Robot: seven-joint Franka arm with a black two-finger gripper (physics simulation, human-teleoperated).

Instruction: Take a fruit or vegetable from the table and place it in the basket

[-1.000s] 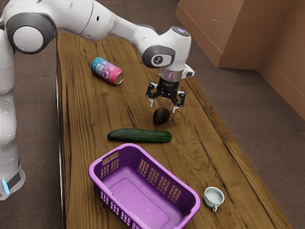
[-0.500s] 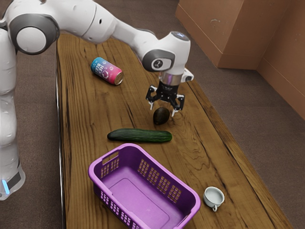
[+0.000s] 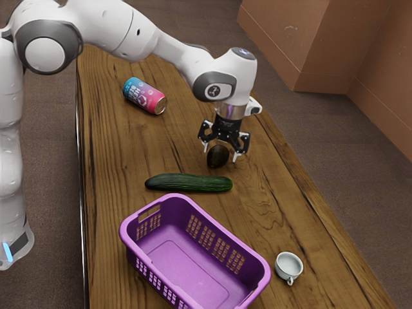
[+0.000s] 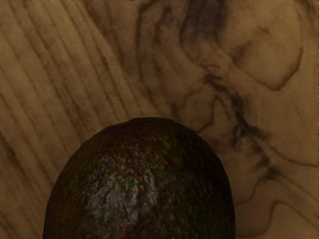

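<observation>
In the exterior view my gripper stands open, pointing down, its fingertips on either side of the upper part of a dark avocado. The avocado rests on the table; a gap shows between it and the exterior view's right finger. Large in the wrist view, the avocado lies just under my hand. A green cucumber lies between the avocado and the purple basket, whose visible inside holds nothing.
A pink and blue can lies on its side on the wooden table, toward the exterior view's upper left. A small pale cup stands beside the basket, at the exterior view's right.
My hand has come down, so the open fingers now reach lower beside the avocado. The avocado, cucumber, basket, can and cup have stayed where they were.
</observation>
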